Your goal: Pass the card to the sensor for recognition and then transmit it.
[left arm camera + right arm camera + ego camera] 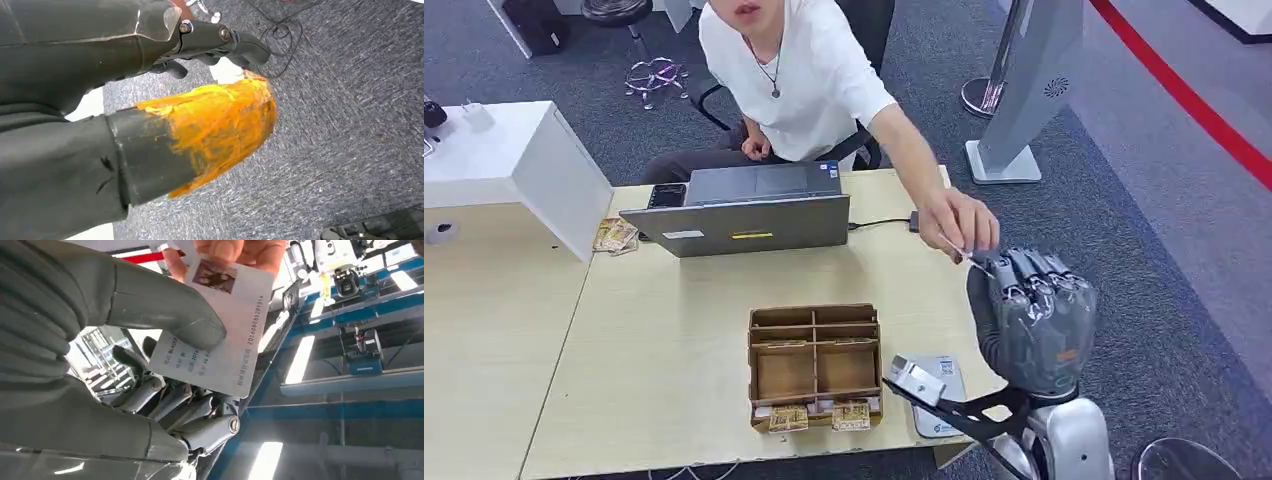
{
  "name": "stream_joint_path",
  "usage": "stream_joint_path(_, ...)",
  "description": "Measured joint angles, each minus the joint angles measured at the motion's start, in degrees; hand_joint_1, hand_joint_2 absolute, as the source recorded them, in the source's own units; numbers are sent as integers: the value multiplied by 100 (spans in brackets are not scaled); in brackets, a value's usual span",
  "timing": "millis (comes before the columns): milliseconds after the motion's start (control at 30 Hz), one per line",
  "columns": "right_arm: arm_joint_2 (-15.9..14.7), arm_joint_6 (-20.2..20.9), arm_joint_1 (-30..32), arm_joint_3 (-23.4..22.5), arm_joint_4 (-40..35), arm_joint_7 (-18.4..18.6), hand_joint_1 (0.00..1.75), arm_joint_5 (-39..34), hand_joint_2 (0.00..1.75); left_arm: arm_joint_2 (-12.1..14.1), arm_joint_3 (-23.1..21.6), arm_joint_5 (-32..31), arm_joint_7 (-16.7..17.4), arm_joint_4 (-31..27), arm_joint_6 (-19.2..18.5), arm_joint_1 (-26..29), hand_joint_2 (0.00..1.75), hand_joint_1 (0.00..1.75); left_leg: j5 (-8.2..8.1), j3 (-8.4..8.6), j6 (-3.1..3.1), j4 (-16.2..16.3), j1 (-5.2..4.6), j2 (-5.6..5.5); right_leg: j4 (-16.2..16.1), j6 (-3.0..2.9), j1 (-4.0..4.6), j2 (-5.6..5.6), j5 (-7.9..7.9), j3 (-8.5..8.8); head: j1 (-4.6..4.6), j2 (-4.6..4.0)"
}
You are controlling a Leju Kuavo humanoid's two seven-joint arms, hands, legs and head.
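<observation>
right hand (1034,318) is raised off the table's right edge, fingers pointing up. the card (220,335) sits between my thumb (165,310) and the darker fingers (170,400) under it; thumb pad is on the card face, so i have a pinch on it. the person's hand (959,222) is pinching the far end of the same card, so both of us hold it right now.

left hand (150,145) hangs over the carpet, fingers curled in, nothing in it.

step in hand, as i read it: card handover at the person's side. to do it well: keep the thumb pressure steady, don't twist the wrist, don't pull until one side clearly lets go. thin flat card, slips easily if the pinch loosens.

the sensor (929,385), a small white reader, lies near the table's (674,350) front right corner, just below my hand, beside the cardboard organiser (815,365).

surface: pale wood table, laptop (749,208) at the far side, cable off to its right. room: grey carpet, red barrier belt at right, white cabinet at left, a stand base behind the person.
</observation>
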Motion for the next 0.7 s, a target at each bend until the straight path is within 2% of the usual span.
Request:
stream_joint_path(100, -96, 0, 0, 222, 20, 390, 175, 0, 175, 0, 0, 4, 13, 0, 0, 0, 0, 0, 0, 0, 0, 0, 0, 0, 0, 0, 0, 0, 0, 0, 0, 0)
stream_joint_path(200, -269, 0, 0, 540, 57, 988, 175, -31, 175, -2, 0, 13, 11, 0, 0, 0, 0, 0, 0, 0, 0, 0, 0, 0, 0, 0, 0, 0, 0, 0, 0, 0)
stream_joint_path(267, -374, 0, 13, 727, 68, 1051, 175, -183, 175, -2, 0, 17, -7, 0, 4, 0, 0, 0, 0, 0, 0, 0, 0, 0, 0, 0, 0, 1, 0, -1, 0, 0)
stream_joint_path(333, -419, 0, 55, 835, 68, 962, 175, -391, 175, -4, 0, 22, -15, 0, 13, 0, 0, 0, 0, 0, 0, 0, 0, 0, 0, 0, 0, 0, -1, -1, 0, 0)
stream_joint_path(567, -430, 0, 400, 828, 168, 211, 175, -1358, 175, -24, 2, 83, 50, 0, 44, 1, 0, 0, -1, 0, 0, -1, 0, 0, 0, 0, 0, 0, -2, -1, 0, 0)
stream_joint_path(700, -430, 0, 611, 791, 415, 113, 175, -2217, 175, -33, 11, 107, 100, 0, 61, 1, 0, 0, -1, -1, 0, -1, 0, 0, 0, 0, 0, 0, -2, -1, 0, 0)
